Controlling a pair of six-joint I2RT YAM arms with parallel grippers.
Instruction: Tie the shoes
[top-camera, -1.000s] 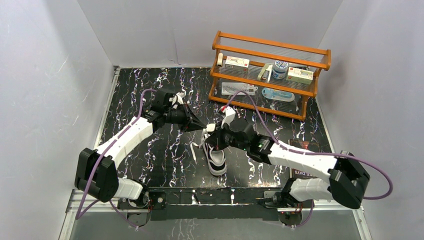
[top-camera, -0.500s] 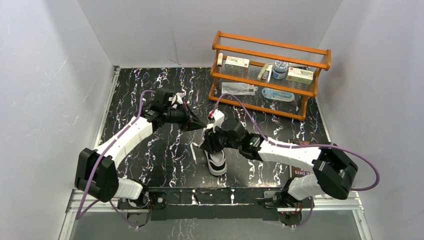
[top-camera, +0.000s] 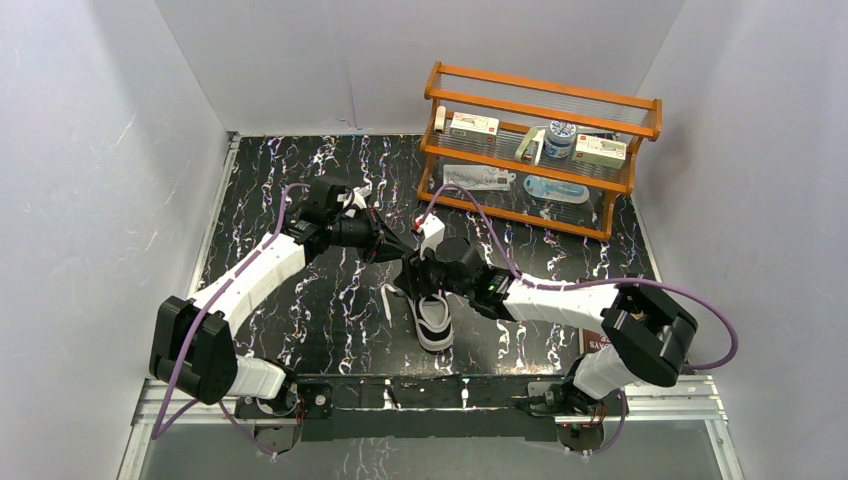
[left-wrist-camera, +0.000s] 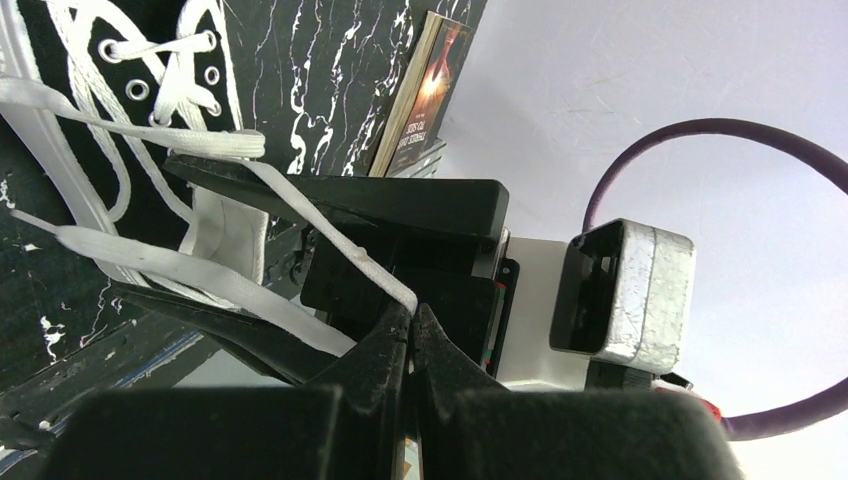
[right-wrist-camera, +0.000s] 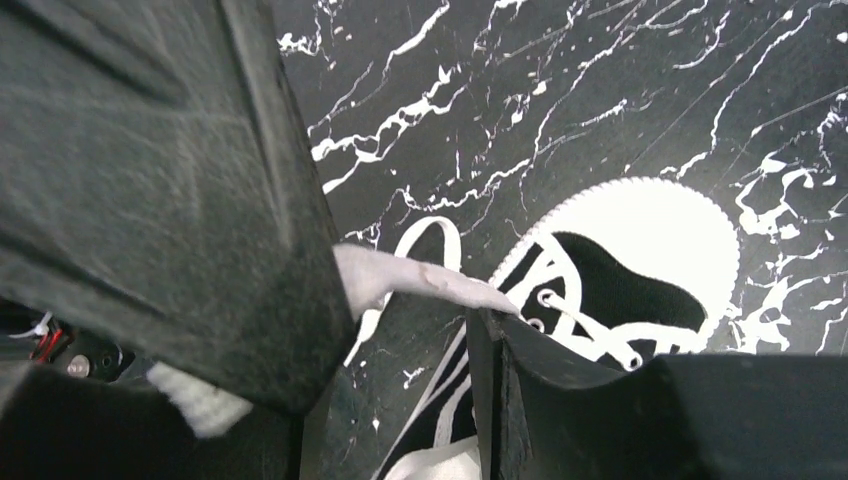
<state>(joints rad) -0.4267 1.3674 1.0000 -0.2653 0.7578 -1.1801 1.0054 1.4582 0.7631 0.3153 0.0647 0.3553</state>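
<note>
Black, white-veined bench (top-camera: 300, 300) fills the floor of a white-walled cell, with the arm bases at its near edge. Just beyond them, at the middle, the shoe (top-camera: 434, 322) lies with its opening toward the bases and its white toe cap away; a book (top-camera: 598, 345) sits near the right arm. Over the shoe's far end the two arms meet. The left end effector (left-wrist-camera: 411, 325) is pressed together, pinching a lace (left-wrist-camera: 330, 235) that runs from its tips to the eyelets. The right end effector (right-wrist-camera: 410, 290) stands spread, and a white strand (right-wrist-camera: 430, 278) crosses the gap between its fingers; whether that is the same lace I cannot tell. The step in hand looks like the right arm taking its own hold. To do it well, the left pinch should keep its lace taut but gentle, since so light a shoe would probably slide on the bench. The right fingers should close squarely on one strand only, a little back from its tip, and clear of the left fingertips. Farther off, a wooden rack (top-camera: 540, 150) of small packets stands at the far right against the walls (top-camera: 100, 150).
</note>
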